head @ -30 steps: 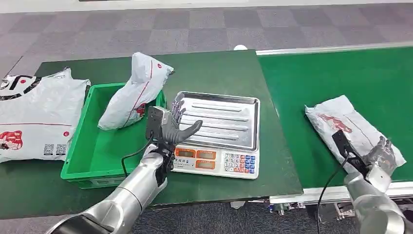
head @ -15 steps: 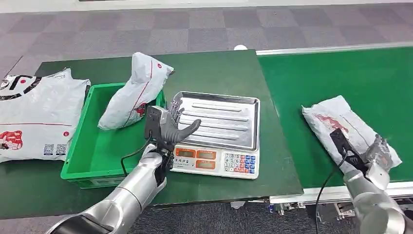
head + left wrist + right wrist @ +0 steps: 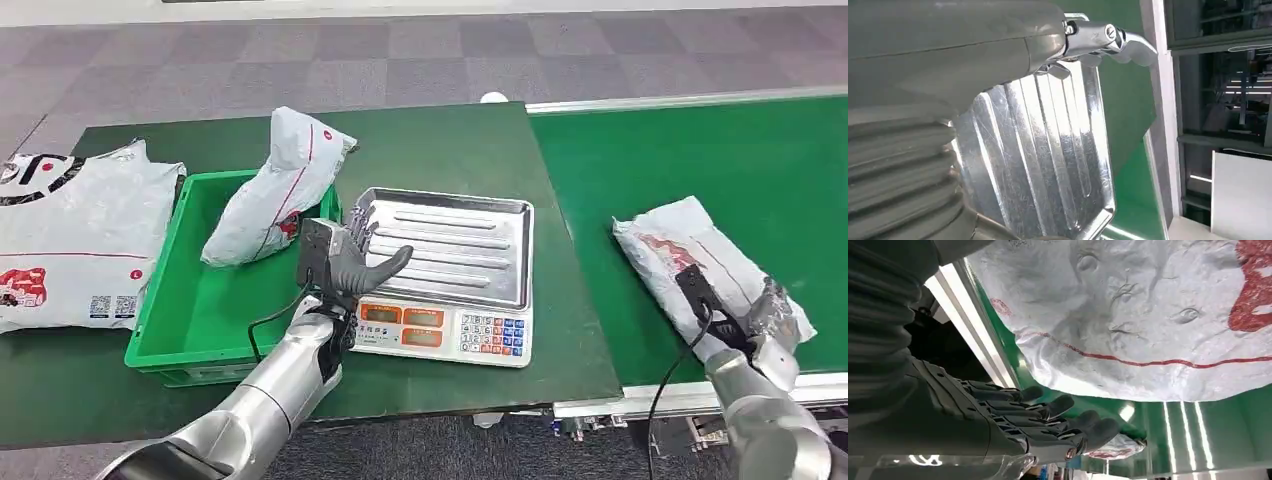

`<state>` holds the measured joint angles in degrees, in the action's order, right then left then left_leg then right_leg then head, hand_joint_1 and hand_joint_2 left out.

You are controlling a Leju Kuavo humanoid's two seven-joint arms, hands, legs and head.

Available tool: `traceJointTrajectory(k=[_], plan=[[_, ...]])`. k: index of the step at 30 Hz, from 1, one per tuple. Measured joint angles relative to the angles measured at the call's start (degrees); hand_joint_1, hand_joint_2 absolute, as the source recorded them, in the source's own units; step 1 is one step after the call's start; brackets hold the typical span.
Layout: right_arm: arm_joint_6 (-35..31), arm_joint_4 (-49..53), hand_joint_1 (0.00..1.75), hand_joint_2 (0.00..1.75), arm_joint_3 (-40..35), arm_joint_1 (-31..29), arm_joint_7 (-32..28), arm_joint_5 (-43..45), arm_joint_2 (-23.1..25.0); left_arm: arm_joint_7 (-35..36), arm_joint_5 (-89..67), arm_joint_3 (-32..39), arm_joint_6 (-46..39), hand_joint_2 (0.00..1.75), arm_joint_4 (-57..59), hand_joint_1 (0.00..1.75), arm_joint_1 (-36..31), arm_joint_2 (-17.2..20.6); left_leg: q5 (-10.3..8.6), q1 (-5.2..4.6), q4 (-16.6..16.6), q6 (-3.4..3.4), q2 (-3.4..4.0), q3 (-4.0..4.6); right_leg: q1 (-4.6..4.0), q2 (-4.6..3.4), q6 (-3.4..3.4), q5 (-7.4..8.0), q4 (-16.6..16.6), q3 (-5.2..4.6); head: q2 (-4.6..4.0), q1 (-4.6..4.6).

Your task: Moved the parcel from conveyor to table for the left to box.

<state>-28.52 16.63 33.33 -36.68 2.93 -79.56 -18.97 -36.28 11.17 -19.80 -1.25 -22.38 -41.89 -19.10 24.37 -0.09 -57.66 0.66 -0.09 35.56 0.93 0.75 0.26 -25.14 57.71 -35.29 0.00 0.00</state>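
1. Just ahead of my right hand, the parcel lies flat on the conveyor, its near corner touching or nearly touching the fingers; in the right wrist view the fingers are spread and straight beside the wrinkled bag, holding nothing
2. My left hand hangs over the left edge of the scale, fingers apart and empty, with the steel pan right under it
3. First risk, as I judge it: the parcel is a soft, slack plastic mailer. If I close on the loose corner alone, the film may bunch and slide out, or the contents may sag and pull the bag free once it lifts
4. Second risk: the hand sits at the parcel's near end, close to the conveyor's front rail. A sideways push instead of a clean grasp could nudge the bag further from the hand or skew it
5. Third risk: if the belt is running, the parcel could drift off my approach line; I cannot tell from these views whether it moves
6. Fourth risk: the route to the table runs toward the left hand and the scale. A dangling bag could catch the pan's rim or brush that waiting hand
7. Beyond the left hand, the green bin already holds one mailer leaning on its wall, so a careless drop could crowd it
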Motion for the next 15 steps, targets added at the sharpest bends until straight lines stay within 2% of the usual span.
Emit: traceJointTrajectory(k=[5,11,15], plan=[[1.49,-0.02,0.00,1.75,0.00,0.16,0.04,0.59,0.00,-0.11,0.00,0.00,0.00,1.75,0.00,0.00,0.00,0.00,0.00,0.00,0.00,0.00,0.00,0.00,0.00,0.00,0.00,0.00,0.00,0.00,0.00,0.00],[17.93,-0.35,0.00,1.75,2.01,-0.14,0.72,6.84,-0.02,-0.20,-0.02,0.83,0.96,1.75,0.00,0.00,0.00,0.00,0.00,0.00,0.00,0.00,0.00,0.00,0.00,0.00,0.00,0.00,0.00,0.00,0.00,0.00],[21.09,-0.35,0.00,1.75,3.37,-0.57,1.36,7.61,-0.02,-0.26,-0.09,1.12,1.22,1.75,0.00,0.00,0.00,0.00,0.00,0.00,-0.01,0.00,0.00,0.00,-0.01,0.00,0.00,0.00,0.00,0.01,0.00,0.00]])
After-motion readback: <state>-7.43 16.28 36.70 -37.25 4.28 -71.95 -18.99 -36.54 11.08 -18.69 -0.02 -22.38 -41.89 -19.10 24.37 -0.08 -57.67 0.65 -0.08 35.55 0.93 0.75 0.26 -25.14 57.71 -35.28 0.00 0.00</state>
